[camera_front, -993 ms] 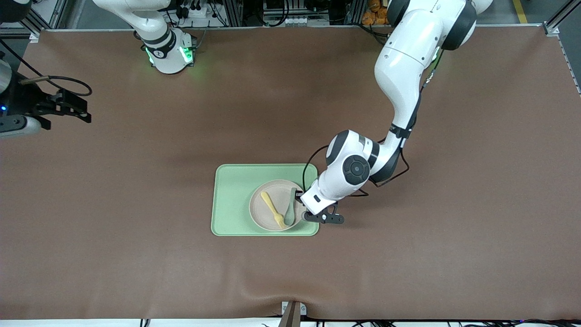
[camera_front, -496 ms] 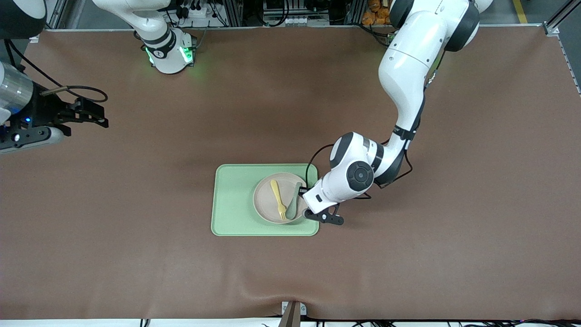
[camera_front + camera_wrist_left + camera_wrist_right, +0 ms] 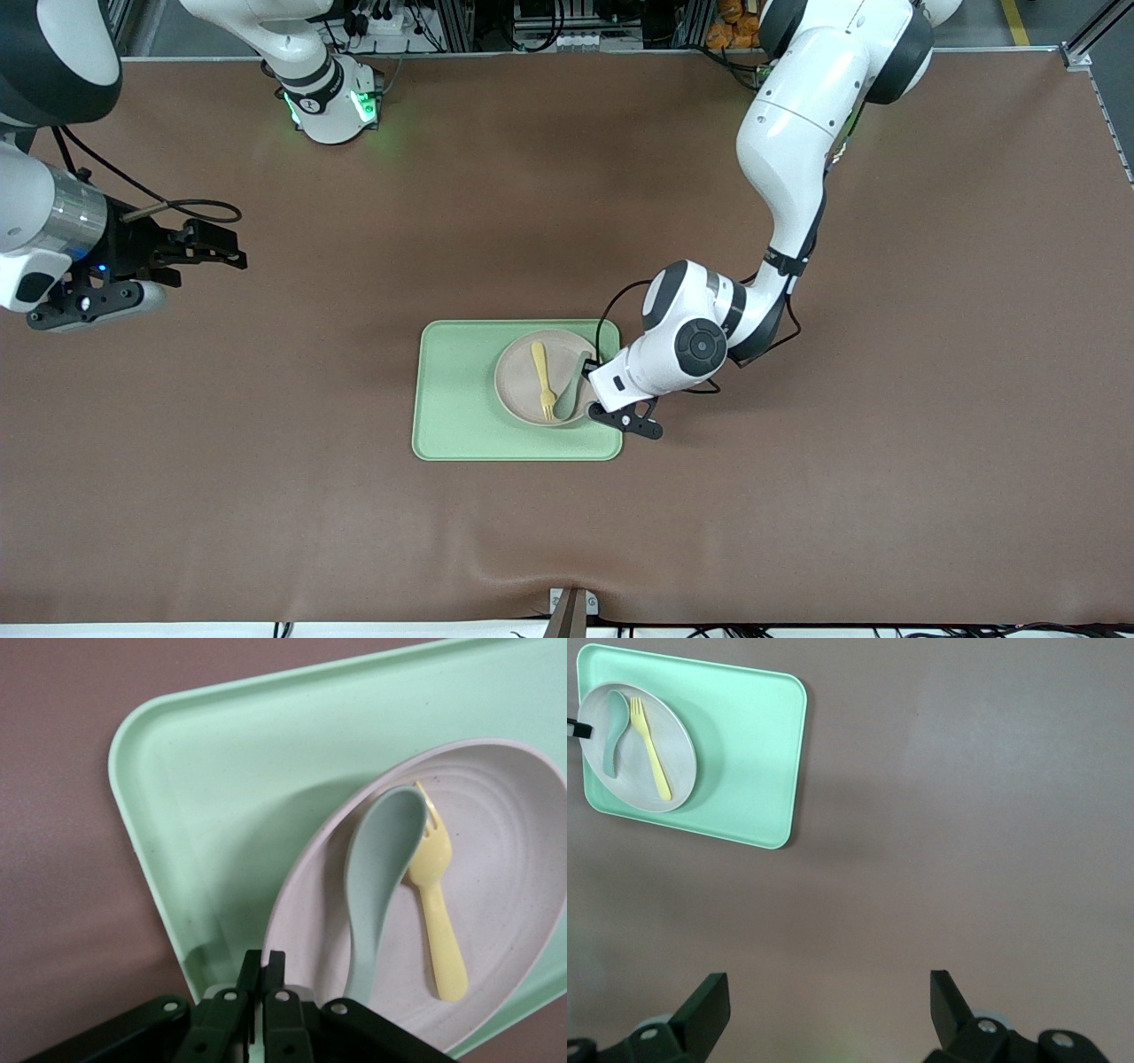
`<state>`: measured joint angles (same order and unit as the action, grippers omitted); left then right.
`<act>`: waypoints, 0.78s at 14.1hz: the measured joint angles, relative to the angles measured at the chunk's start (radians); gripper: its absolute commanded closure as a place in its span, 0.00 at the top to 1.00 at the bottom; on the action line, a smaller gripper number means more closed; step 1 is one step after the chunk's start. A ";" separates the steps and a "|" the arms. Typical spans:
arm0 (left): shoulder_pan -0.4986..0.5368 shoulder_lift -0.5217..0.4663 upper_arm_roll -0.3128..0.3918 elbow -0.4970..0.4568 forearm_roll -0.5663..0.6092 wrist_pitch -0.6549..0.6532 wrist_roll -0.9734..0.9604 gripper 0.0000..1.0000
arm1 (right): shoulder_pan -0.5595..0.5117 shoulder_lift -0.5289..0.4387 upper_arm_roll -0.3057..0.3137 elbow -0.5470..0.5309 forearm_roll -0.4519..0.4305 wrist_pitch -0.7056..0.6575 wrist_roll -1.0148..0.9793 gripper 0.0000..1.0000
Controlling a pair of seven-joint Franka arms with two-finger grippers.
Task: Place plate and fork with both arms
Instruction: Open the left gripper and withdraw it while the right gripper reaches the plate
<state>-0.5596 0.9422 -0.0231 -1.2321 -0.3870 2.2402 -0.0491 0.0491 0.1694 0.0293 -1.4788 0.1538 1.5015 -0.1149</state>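
My left gripper (image 3: 592,400) has its jaws clamped on the rim of the plate (image 3: 523,383), at the edge toward the left arm's end of the counter (image 3: 797,514). The plate sits in the tray (image 3: 452,399), at the tray's end toward the left arm. Both the fork (image 3: 542,381) and a spoon (image 3: 574,390) lie loose in the plate, the spoon between the fork and my jaws, its handle close to the pinched rim.

My right gripper (image 3: 217,250) hangs over bare counter toward the right arm's end, well apart from the tray, jaws wide apart and holding nothing.

My worries from here:
- I hold the plate by one thin edge only. If I lift it, the free side will likely droop, and the fork and spoon could slide toward the low rim or off it.
- A rim pinch like this may slip if I move quickly or twist, dropping the plate onto the tray.
- If the plate drags on the tray wall, the tray may shift with it.
- My right jaws must pick the slim fork beside the spoon; a careless approach could grab or knock the spoon, or meet my left arm over the plate.
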 measured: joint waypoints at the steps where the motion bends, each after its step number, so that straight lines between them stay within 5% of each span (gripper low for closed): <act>1: 0.004 0.003 0.000 0.000 -0.002 0.000 0.004 0.01 | 0.002 0.005 0.000 0.000 0.002 0.006 0.001 1.00; 2: 0.007 0.004 0.000 0.000 -0.003 0.000 0.004 0.90 | 0.007 0.009 0.001 0.000 0.003 0.013 0.014 1.00; 3: 0.009 0.004 0.000 0.001 -0.003 0.001 0.004 1.00 | 0.015 0.013 0.002 0.000 0.004 0.018 0.041 1.00; 11: 0.023 -0.067 0.004 0.049 -0.010 -0.021 -0.033 1.00 | 0.089 0.073 0.004 0.039 0.009 0.107 0.180 1.00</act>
<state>-0.5366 0.8750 -0.0194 -1.1829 -0.3975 2.2188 -0.0817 0.1385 0.2425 0.0333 -1.4395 0.1626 1.6081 0.0647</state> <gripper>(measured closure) 0.185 0.000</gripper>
